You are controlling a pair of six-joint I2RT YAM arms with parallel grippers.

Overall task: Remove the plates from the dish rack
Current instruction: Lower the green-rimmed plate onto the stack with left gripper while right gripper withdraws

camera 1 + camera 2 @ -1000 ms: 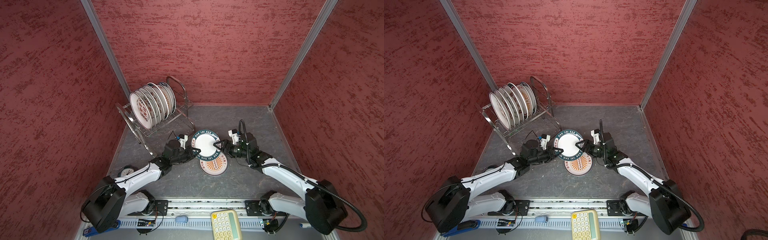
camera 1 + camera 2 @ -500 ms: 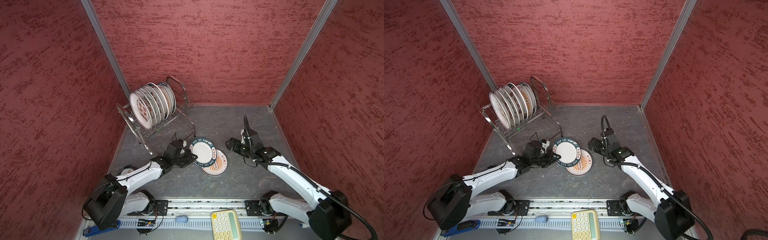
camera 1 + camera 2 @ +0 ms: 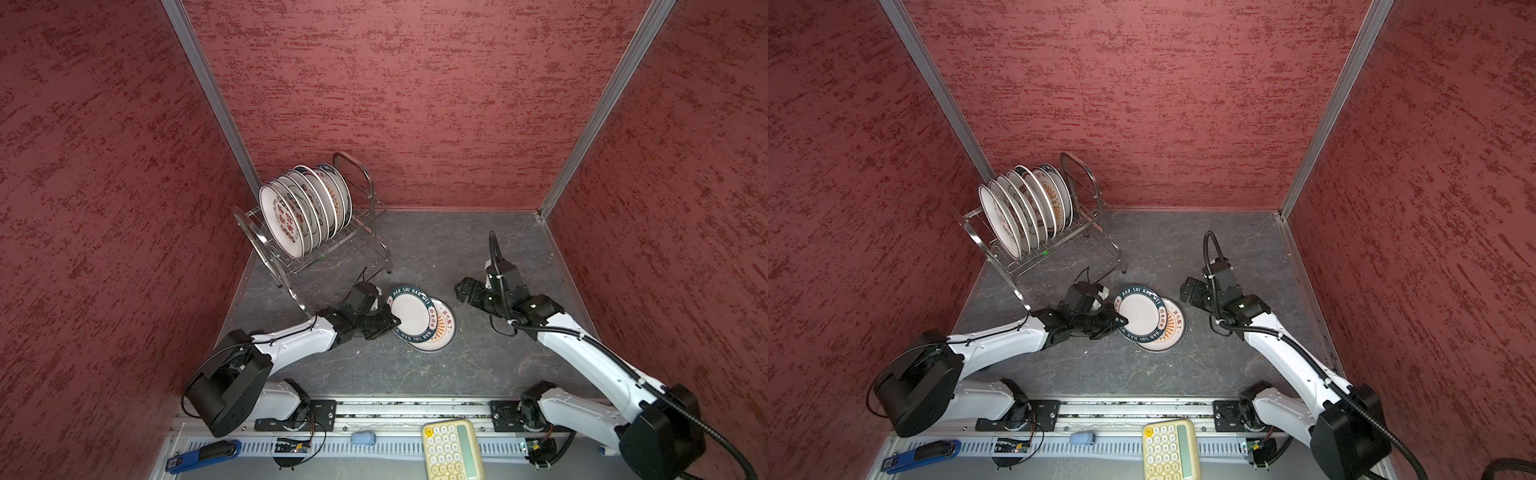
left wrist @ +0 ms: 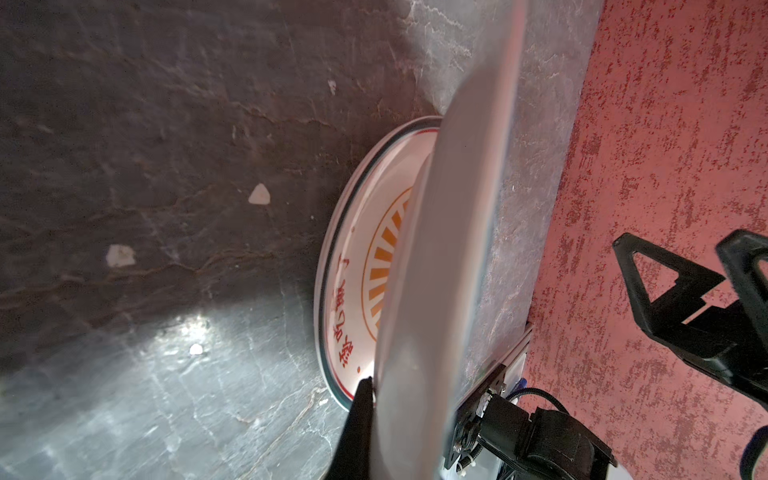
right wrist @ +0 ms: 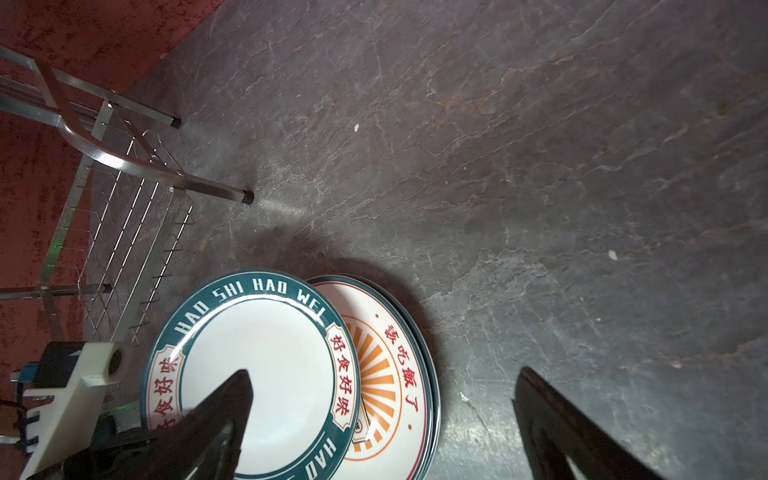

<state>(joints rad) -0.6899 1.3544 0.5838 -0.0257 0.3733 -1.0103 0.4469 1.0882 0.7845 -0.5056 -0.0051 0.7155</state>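
The dish rack (image 3: 254,243) is seen at the far left of the table (image 3: 415,374), against the wall, and about seven plates (image 3: 282,216) are stood on edge in its upper tier, packed close together. The unloading is therefore judged to be at an early stage.

Nearer the middle, the left gripper (image 3: 390,322) is seen clamped tight on the near rim of the teal-rimmed plate (image 3: 409,313). In the left wrist view this plate is shown edge-on and tilted above the sunburst plate (image 4: 353,266). Whether its far edge is already rested on that plate cannot be told. In both top views the sunburst plate (image 3: 1173,328) is seen lying flat on the table, partly covered by the held one.

Further right, the right gripper (image 3: 462,289) is held just beside the stack, clear of it. Its jaws are spread wide and nothing is carried between them.

The step in hand is judged to be the setting down of the teal-rimmed plate onto the stack. For the next move, the plate must be lowered flat and squared over the one below. Only then should the left jaws be parted, so that the plate is not dropped or slid off. After that, another plate must be fetched from the rack.
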